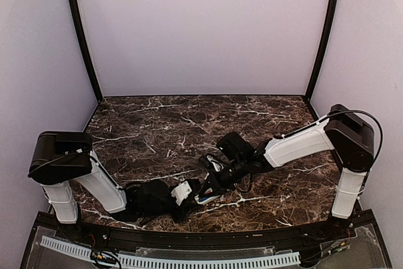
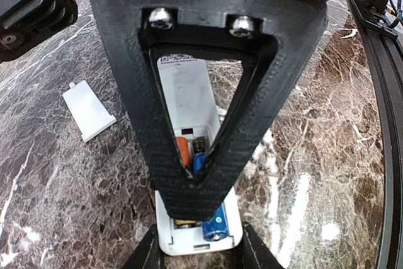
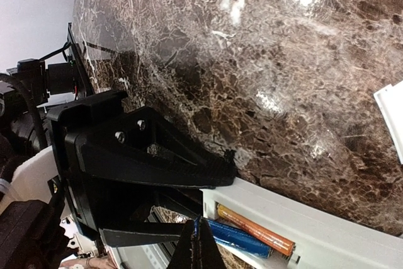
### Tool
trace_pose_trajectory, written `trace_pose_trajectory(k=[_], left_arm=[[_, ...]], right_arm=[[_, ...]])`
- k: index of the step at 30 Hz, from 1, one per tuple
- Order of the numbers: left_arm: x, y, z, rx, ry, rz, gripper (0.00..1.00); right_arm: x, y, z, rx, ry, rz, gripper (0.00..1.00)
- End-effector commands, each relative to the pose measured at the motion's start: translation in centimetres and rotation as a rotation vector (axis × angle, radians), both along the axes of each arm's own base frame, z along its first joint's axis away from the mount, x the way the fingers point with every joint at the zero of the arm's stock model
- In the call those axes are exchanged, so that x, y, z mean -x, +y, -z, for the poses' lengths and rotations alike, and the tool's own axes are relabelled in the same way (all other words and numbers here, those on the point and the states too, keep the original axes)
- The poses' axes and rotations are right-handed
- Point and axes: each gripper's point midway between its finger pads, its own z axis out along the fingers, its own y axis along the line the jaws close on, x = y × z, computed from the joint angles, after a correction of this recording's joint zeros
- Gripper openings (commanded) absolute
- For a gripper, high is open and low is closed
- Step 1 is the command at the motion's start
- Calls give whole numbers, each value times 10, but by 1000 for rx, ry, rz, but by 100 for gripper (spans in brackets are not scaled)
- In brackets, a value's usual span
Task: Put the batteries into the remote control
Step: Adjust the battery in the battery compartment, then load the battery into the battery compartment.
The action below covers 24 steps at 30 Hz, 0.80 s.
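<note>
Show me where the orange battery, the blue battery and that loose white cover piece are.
orange battery (image 3: 255,229): right wrist view, middle of its body, lying in the remote's bay.
blue battery (image 3: 236,236): right wrist view, its side, beside the orange one.
white cover piece (image 2: 89,111): left wrist view, centre of its flat face.

Overhead view faces the table (image 1: 189,118); both wrist views hover close.

White remote control (image 3: 327,228) on marble table (image 3: 252,61), orange battery (image 3: 255,230), blue battery (image 3: 236,236), closed right tool (image 3: 196,244)
</note>
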Motion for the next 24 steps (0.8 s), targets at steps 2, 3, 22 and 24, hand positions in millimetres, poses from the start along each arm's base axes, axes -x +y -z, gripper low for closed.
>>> trace_pose_trajectory(k=[2, 3, 22, 24], left_arm=[[14, 17, 19, -104, 36, 48, 36], [15, 16, 17, -101, 31, 56, 39], [24, 19, -47, -17, -3, 105, 51], [24, 20, -51, -20, -3, 103, 37]], right_arm=[[-10, 2, -31, -59, -44, -7, 0], [-13, 0, -32, -54, -48, 1, 0], [-83, -88, -35, 173, -142, 209, 13], [-90, -101, -30, 219, -143, 241, 18]])
